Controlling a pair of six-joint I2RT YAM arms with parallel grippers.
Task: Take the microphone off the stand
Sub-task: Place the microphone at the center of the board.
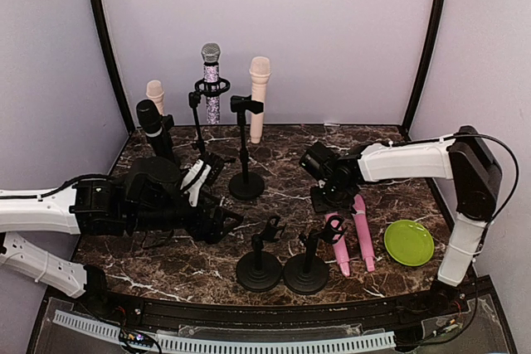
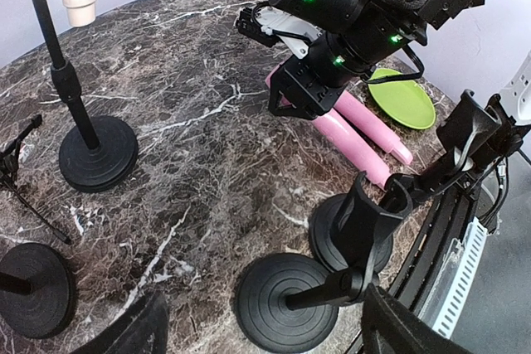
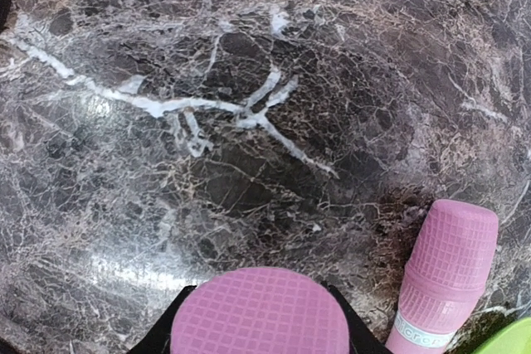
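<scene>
1. Marble, dark brown with white veins and a glossy sheen, forms the bench. Pale lilac walls close it in at the back and both sides.
2. Right claw: its black fingers are closed part-way around a pink microphone. The microphone's domed, grid-textured head fills the gap between them in the wrist view. It is off the stands, low over the bench; whether it touches the marble I cannot tell.
3. A second pink microphone, with the same ribbed rubbery head, lies just beside it. A round lime-green plate sits beyond, near the right edge.
4. Left claw has its fingers spread wide and grips nothing. It hangs well above the bench at the left-centre.
5. Two short black stands with ridged disc bases sit near the front edge, touching or nearly so, their clips unfilled.
6. At the back, tall thin stands carry a glittery silver microphone and a smooth cream microphone. A black microphone stands to their left.
7. Bare marble lies ahead of the held microphone and between the two claws.
</scene>
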